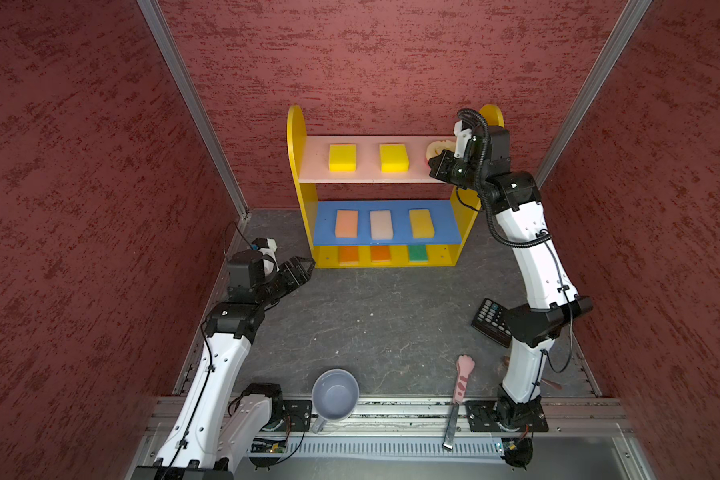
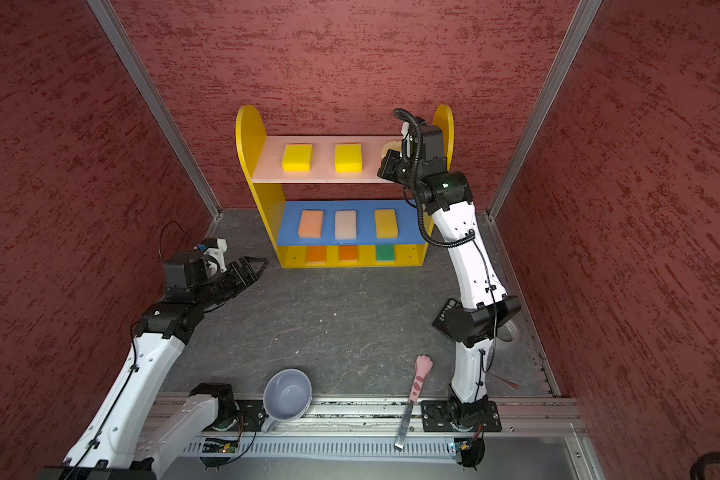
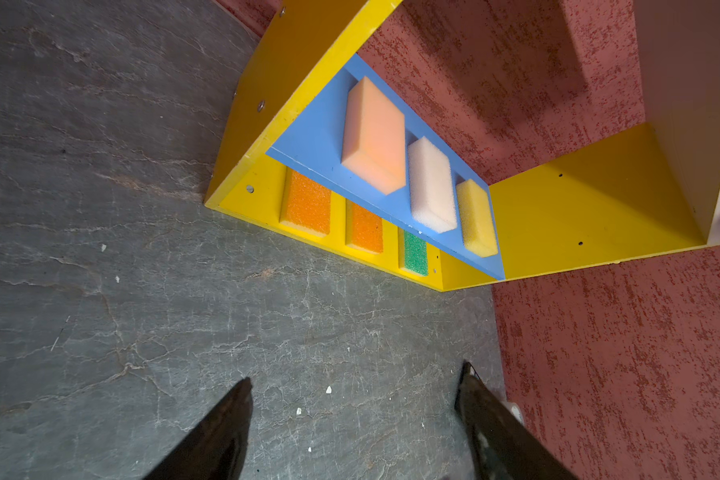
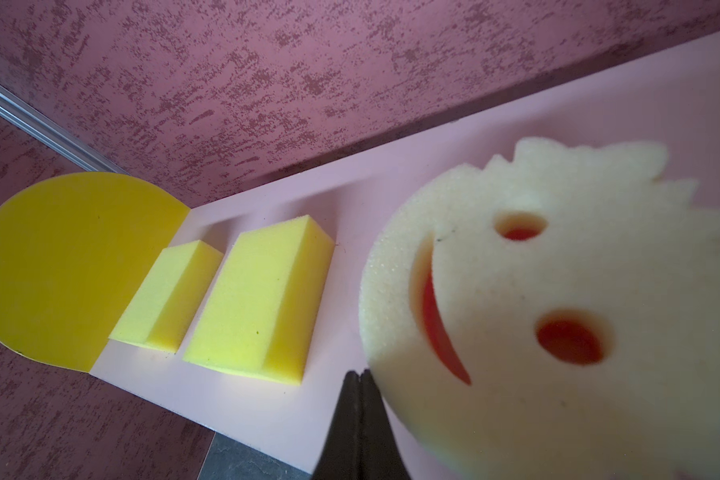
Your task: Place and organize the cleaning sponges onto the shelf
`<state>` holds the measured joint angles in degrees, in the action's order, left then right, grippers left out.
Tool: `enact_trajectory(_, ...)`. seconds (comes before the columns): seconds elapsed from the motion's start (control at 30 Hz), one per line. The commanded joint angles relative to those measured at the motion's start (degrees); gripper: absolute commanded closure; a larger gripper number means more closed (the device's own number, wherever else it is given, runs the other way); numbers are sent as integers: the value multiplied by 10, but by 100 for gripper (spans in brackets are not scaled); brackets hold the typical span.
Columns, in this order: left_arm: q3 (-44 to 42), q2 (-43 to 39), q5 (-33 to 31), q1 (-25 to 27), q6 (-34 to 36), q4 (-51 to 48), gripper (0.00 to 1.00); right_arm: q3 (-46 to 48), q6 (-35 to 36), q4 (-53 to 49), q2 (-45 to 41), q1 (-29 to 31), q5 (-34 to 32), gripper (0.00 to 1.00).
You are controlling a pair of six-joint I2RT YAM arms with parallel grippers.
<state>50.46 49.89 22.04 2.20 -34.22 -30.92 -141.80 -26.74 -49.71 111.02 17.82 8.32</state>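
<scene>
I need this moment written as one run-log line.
left hand: open, empty; right hand: shut, beside smiley sponge, top board; shelf: eight block sponges placed

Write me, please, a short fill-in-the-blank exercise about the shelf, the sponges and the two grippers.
1. On the pink top board, the two rectangular sponges are ____.
2. The blue middle board carries ____ foam blocks.
3. Beside the smiley sponge, the right gripper has its jaws ____.
4. The left gripper holds nothing, its jaws ____.
Missing words: yellow; three; shut; open.
</scene>
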Motion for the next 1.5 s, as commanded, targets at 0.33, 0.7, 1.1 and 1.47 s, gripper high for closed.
enact_trajectory(0.33,0,-12,4,-4,-3,-2,21,12,-2,-12,-32,-15,-8,100)
enact_trajectory(0.7,15,-9,4,-4,1,-3,21,155,-9,57,-169,-2,50,100)
enact_trajectory(1.1,48,-10,-3,-5,24,-34,21,457,68,128,-346,70,30,79)
enact_trajectory(1.47,39,-29,-23,-6,35,-43,20,742,74,270,-484,111,-41,67)
